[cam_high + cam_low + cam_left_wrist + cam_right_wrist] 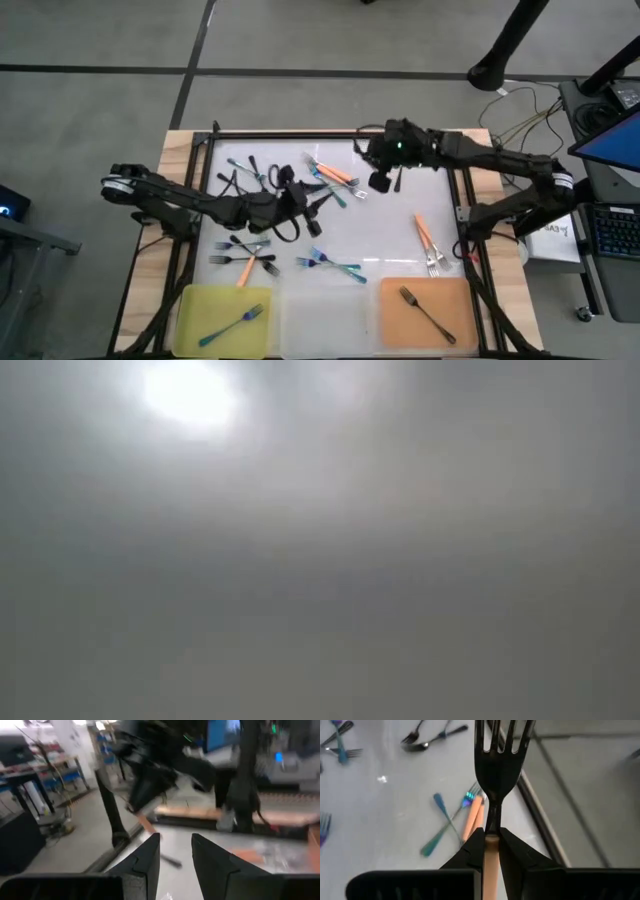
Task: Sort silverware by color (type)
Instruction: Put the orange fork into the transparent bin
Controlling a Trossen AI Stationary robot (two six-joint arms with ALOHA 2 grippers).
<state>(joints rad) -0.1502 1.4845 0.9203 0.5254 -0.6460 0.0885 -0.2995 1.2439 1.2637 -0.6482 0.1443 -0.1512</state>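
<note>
Right end effector (490,845) is clamping an orange-handled fork (496,765) by its neck, tines pointing away from my wrist camera, fingers closed tight on it. Seen from above, I am holding that right end effector (384,172) over the far middle of the table (385,240). Below it, teal forks (451,822) and an orange-handled fork (472,817) are lying crossed on the white surface.

My left end effector (312,200) is hanging left of centre, fingers (150,857) narrowly apart, gripping nothing.

Along the near edge, a yellow tray (205,305) is carrying one teal fork (232,325), and an orange tray (400,325) one dark fork (427,313). Two orange-handled forks (427,240) are lying at the right side. Low view is showing only grey haze.
</note>
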